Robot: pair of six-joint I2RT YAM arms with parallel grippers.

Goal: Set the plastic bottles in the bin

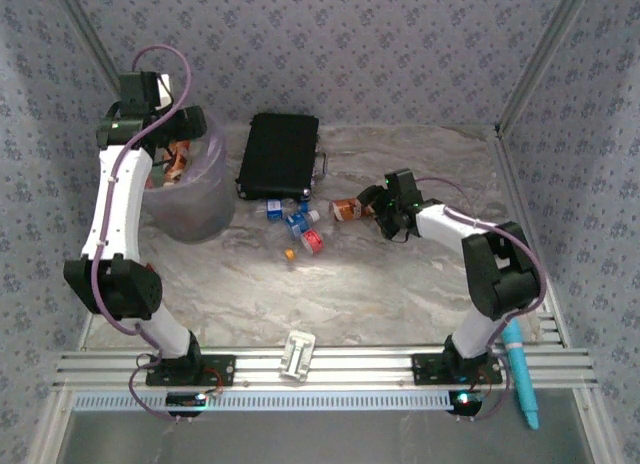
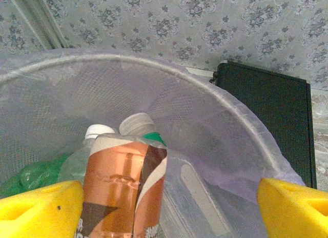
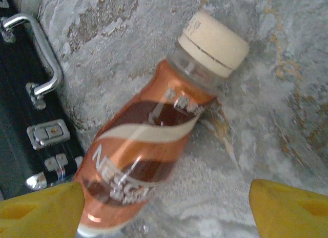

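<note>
Yellow left fingers (image 2: 36,207) spread wide to drop a brown bottle (image 2: 123,186) into the bin (image 2: 215,110), while open right fingers (image 3: 292,207) straddle another bottle (image 3: 148,145) for pickup.

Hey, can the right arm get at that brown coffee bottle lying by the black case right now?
Probably yes. The right gripper is open right over the brown bottle, which lies on its side between the fingers. The black case sits close beside it but seems clear of them.
</note>
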